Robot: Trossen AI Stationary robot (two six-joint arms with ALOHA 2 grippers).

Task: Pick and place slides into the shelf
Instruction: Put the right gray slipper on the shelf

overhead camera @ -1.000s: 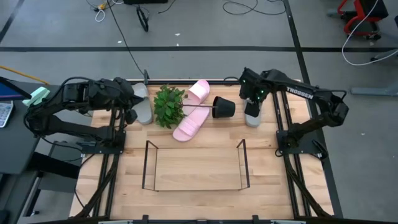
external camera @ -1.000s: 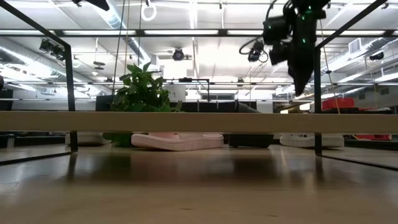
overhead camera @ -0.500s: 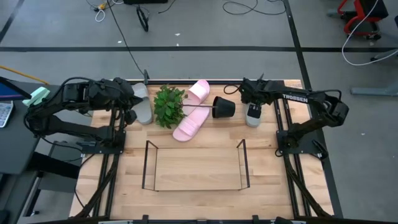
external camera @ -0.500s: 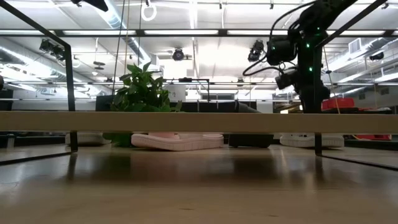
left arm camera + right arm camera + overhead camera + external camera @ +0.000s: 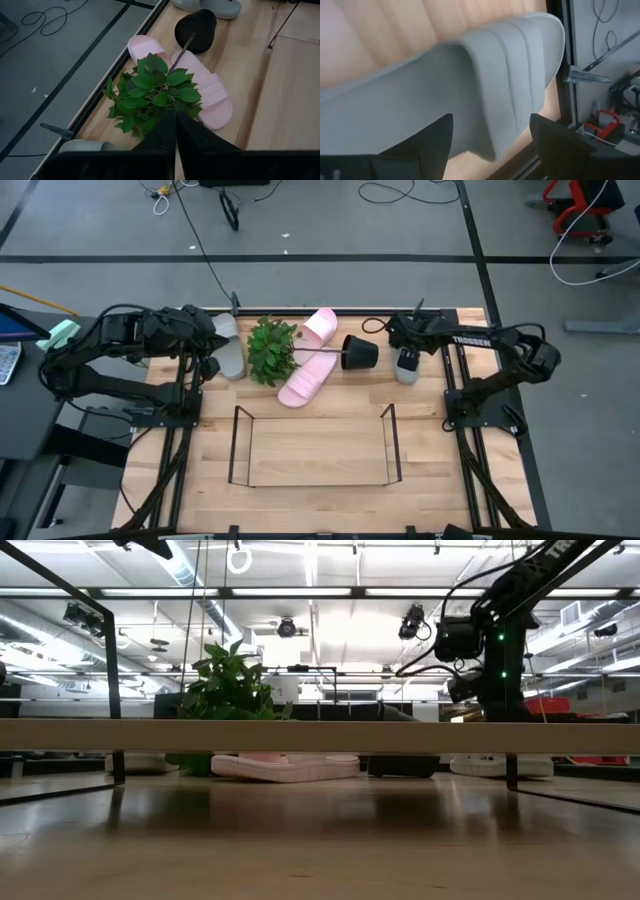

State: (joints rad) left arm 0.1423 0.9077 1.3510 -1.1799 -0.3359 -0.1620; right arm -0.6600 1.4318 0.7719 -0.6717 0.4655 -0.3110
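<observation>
The right claw is hovering low over a grey-green slide at the far right of the tabletop, its fingers spread wide on either side of the strap without gripping it. The left claw is waiting at the far left, fingers pressed together, beside another grey-green slide. Two pink slides are lying in the far middle, next to a toppled plant and its black pot. The wire shelf is standing nearer, in the centre.
</observation>
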